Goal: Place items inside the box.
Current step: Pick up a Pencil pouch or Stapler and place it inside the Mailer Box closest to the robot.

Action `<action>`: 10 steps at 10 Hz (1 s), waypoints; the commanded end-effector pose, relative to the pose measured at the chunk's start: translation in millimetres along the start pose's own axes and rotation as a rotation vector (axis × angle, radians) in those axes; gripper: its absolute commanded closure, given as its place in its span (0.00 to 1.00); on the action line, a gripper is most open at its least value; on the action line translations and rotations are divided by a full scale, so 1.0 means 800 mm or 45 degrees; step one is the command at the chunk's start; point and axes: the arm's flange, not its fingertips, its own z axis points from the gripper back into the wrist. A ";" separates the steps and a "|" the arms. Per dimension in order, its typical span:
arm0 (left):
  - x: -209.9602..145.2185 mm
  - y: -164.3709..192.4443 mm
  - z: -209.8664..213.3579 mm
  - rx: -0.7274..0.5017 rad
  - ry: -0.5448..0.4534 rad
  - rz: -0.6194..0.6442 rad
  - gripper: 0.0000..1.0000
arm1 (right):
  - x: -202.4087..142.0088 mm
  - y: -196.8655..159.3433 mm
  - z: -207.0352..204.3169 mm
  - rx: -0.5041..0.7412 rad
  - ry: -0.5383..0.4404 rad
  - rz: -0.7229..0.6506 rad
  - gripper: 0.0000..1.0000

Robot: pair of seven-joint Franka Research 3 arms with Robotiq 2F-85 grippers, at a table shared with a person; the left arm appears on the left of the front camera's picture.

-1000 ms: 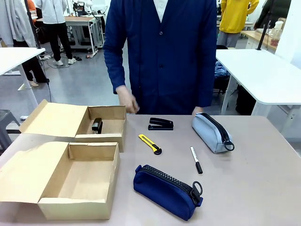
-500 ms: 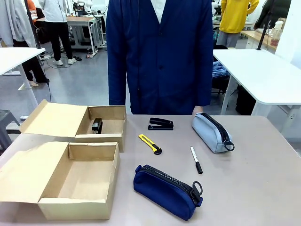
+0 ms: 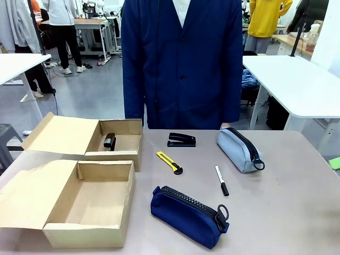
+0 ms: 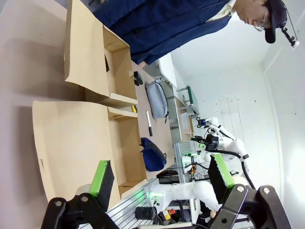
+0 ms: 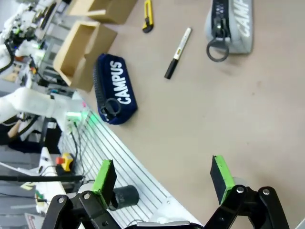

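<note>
Lying loose on the smooth, matte beige table (image 3: pixel 287 212) are five of the items, and a sixth is found in a box. A soft navy fabric pouch (image 3: pixel 188 215), oblong and rounded, with a black toothed zip and a ring pull, is set nearest the robot's side; white "CAMPUS" lettering is read on it in the right wrist view. A slim black-and-white marker (image 3: pixel 221 180) is laid between it and the grey pouch (image 3: pixel 239 150), a padded, rounded form with a dark zip, placed near the far edge just in front of the person (image 3: pixel 180 64) in a dark blue buttoned coat. A narrow yellow-and-black utility knife (image 3: pixel 170 162) is laid at a slant near the table's middle, and a hard black stapler (image 3: pixel 181 139) is set flat beyond it. Two open boxes of plain brown cardboard are placed at the left, their lids folded outward: in the far box (image 3: pixel 125 128) a second black stapler (image 3: pixel 109 142) is seen toward the left side, and the near box (image 3: pixel 85 236) is set just in front of it. The left gripper (image 4: pixel 161 176) is held with its jaws spread wide, nothing between the green pads; the right gripper (image 5: pixel 162 174) is likewise spread fully above the table, with nothing gripped.
</note>
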 end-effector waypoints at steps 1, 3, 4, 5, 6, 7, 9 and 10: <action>0.000 -0.003 0.000 -0.022 -0.012 -0.024 0.00 | -0.008 -0.010 -0.001 -0.042 0.004 -0.064 0.00; 0.000 -0.003 0.000 -0.022 -0.012 -0.024 0.00 | -0.003 -0.007 0.000 -0.008 0.004 -0.025 0.00; 0.000 -0.003 0.000 -0.022 -0.012 -0.024 0.00 | -0.003 -0.007 0.000 -0.008 0.004 -0.025 0.00; 0.000 -0.003 0.000 -0.022 -0.012 -0.024 0.00 | -0.003 -0.007 0.000 -0.008 0.004 -0.025 0.00; 0.000 -0.003 0.000 -0.022 -0.012 -0.024 0.00 | -0.002 -0.011 0.003 -0.033 -0.011 -0.021 0.00; 0.000 -0.003 0.000 -0.022 -0.012 -0.024 0.00 | 0.005 -0.011 -0.007 -0.116 0.024 -0.002 0.00; 0.000 -0.003 0.000 -0.022 -0.012 -0.024 0.00 | 0.080 -0.019 -0.054 -0.264 0.128 0.101 0.00; 0.000 -0.003 0.000 -0.022 -0.012 -0.024 0.00 | 0.116 -0.025 -0.072 -0.323 0.180 0.100 0.00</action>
